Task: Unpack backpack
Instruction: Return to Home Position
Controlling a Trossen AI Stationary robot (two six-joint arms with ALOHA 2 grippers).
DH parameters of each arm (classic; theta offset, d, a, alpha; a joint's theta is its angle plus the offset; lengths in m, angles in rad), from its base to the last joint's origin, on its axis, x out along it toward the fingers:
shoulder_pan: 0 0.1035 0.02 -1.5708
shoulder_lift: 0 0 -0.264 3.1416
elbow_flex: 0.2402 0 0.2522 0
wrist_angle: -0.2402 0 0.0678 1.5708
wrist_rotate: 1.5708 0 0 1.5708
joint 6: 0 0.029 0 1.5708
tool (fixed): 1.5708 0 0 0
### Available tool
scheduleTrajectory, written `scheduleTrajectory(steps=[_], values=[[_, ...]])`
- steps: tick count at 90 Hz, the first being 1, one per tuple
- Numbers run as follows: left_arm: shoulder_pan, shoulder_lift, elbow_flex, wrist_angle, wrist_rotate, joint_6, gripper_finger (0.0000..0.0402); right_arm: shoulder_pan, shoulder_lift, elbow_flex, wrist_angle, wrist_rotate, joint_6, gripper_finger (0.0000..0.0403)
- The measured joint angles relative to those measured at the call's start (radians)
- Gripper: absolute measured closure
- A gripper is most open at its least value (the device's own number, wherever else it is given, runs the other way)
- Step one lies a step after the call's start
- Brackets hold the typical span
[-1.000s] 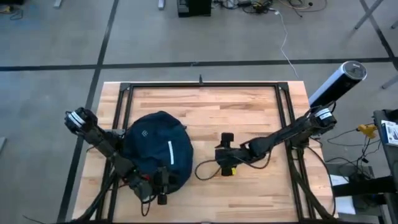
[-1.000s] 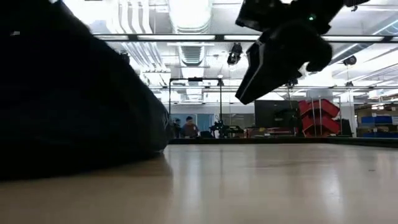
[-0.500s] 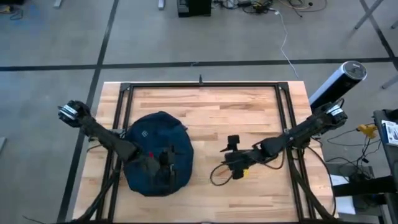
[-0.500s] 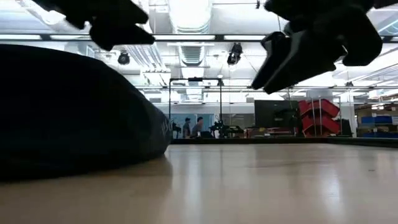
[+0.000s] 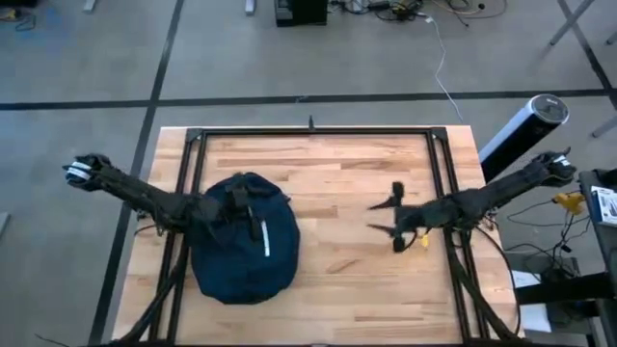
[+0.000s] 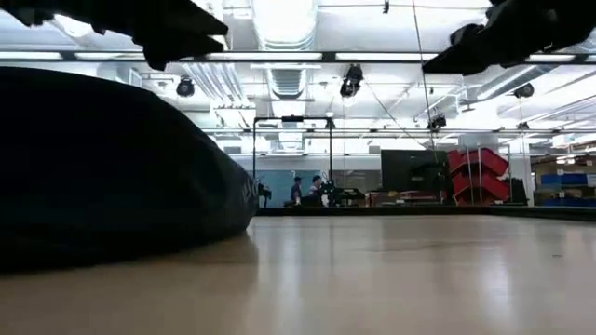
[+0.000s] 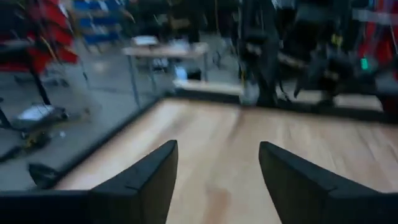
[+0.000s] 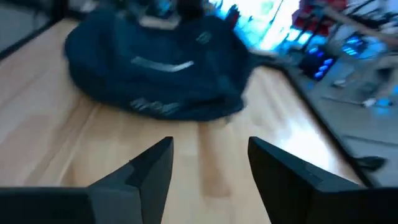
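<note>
We log the large dark navy soft fabric backpack (image 5: 239, 262) slumped on the left half of the light wooden table (image 5: 337, 164). The left gripper (image 7: 217, 147) hangs over it, fingers spread, empty. The right gripper (image 5: 382, 215), likewise spread and empty, hovers well apart to the backpack's right.

The big dark navy soft fabric backpack (image 5: 246, 260) looked like matt woven cloth, floppy and a bit creased. Its short white stripe (image 5: 266, 238) came across smoother. The pale plank-wood table (image 5: 328, 169) was smooth, with a light sheen in the low view. The thin black rails (image 5: 308, 132) round it looked like matt painted metal. The left gripper (image 7: 217, 180) and right gripper (image 8: 208, 177) had dark matt fingers (image 7: 143, 180), plastic-looking.
</note>
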Motion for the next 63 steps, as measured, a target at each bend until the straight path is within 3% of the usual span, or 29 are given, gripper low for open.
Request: scheduleTrajectory(steps=[9, 25, 42, 52, 63], values=[[0.08, -0.062, -0.051, 0.027, 0.051, -0.014, 0.0212, -0.057, -0.133, -0.044, -0.004, -0.038, -0.008, 0.0224], [0.156, -0.15, -0.112, 0.021, 0.101, 0.015, 0.025, -0.167, -0.314, -0.12, -0.007, -0.214, 0.021, 0.0279], [0.162, -0.318, -0.168, -0.09, 0.123, 0.058, 0.0303, -0.2, -0.419, -0.201, -0.011, -0.219, 0.04, 0.0377], [0.223, -0.403, -0.179, -0.19, 0.163, 0.031, 0.034, -0.2, -0.445, -0.222, -0.012, -0.22, 0.044, 0.0395], [0.347, -0.468, -0.179, -0.22, 0.354, 0.018, 0.038, -0.201, -0.47, -0.224, -0.012, -0.218, 0.032, 0.0393]])
